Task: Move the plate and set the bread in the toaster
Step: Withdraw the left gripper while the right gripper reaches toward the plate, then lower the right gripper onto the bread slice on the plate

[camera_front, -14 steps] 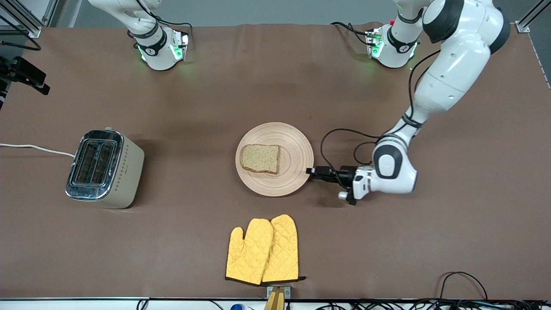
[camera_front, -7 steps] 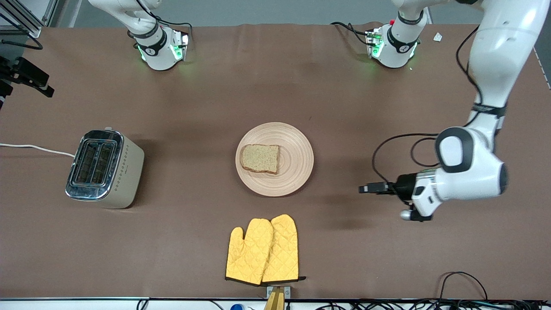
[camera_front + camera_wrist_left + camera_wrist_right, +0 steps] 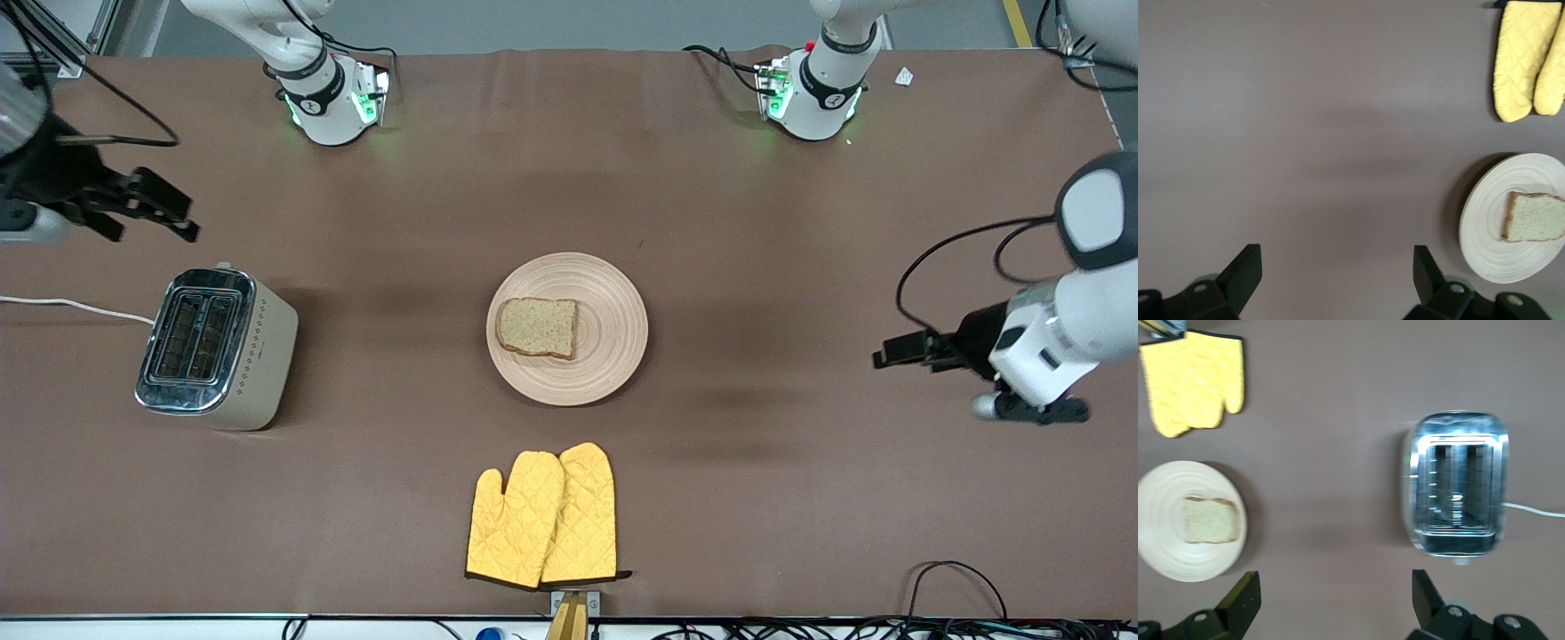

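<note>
The pale wooden plate (image 3: 615,331) lies at mid-table with the brown bread slice (image 3: 537,327) flat on it. The cream toaster (image 3: 267,356) with its chrome top stands toward the right arm's end, both slots empty. My left gripper (image 3: 889,353) is open and empty over bare table, well away from the plate toward the left arm's end. My right gripper (image 3: 173,216) is open and empty over the table close to the toaster. The left wrist view shows the plate (image 3: 1481,223) and bread (image 3: 1536,218). The right wrist view shows the toaster (image 3: 1458,493), plate (image 3: 1161,550) and bread (image 3: 1211,520).
A pair of yellow oven mitts (image 3: 542,517) lies nearer the front camera than the plate; it also shows in the left wrist view (image 3: 1528,60) and the right wrist view (image 3: 1191,380). The toaster's white cord (image 3: 76,307) runs off the right arm's end. Cables lie along the front edge.
My left gripper has drawn back from the plate's rim toward the left arm's end of the table. My right gripper has come in over the table near the toaster. Plate and bread have not moved.
</note>
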### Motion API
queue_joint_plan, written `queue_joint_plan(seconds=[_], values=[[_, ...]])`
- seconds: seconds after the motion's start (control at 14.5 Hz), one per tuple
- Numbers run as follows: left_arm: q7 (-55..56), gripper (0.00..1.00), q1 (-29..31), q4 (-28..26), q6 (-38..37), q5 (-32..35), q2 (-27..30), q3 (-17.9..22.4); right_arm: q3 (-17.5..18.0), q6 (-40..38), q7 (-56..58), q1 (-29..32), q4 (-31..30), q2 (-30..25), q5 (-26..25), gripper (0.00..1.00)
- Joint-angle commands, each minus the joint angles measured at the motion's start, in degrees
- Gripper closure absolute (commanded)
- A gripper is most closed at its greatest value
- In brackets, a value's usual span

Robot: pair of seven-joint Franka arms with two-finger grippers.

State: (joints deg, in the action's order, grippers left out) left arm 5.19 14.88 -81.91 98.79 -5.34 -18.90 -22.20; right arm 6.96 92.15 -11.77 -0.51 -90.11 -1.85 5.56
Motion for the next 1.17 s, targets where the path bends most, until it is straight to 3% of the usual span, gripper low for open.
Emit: queue_joint_plan(seconds=[0.0, 0.21, 0.41, 0.62, 0.83, 1.11], values=[[2.1, 0.00, 0.2, -1.4, -4.5, 2.3, 6.9, 0.4, 3.7, 2.4, -5.4, -0.3, -1.4, 0.2, 1.4, 0.00], [1.6, 0.00, 0.3, -1.8, -7.1, 5.4, 12.7, 0.5, 6.8, 9.4, -8.7, -0.5, -6.5, 1.0, 1.4, 0.00], [1.4, 0.00, -4.8, -2.8, -12.5, 5.5, 18.5, 6.1, 9.3, 14.9, -11.6, -0.5, -10.2, 1.9, 1.4, 0.00], [1.0, 0.00, -13.6, -5.1, -16.4, 5.3, 22.0, 14.5, 13.0, 20.6, -16.2, -0.5, -14.1, 3.0, 1.2, 0.00], [2.0, 0.00, -13.8, -8.0, -16.6, 4.8, 25.3, 14.5, 17.0, 32.9, -22.6, -0.6, -22.7, 3.9, 1.2, 0.00], [2.4, 0.00, -13.8, -8.2, -16.6, 4.7, 25.8, 13.6, 21.2, 37.7, -33.6, -1.8, -23.6, 9.9, -4.0, 0.00]])
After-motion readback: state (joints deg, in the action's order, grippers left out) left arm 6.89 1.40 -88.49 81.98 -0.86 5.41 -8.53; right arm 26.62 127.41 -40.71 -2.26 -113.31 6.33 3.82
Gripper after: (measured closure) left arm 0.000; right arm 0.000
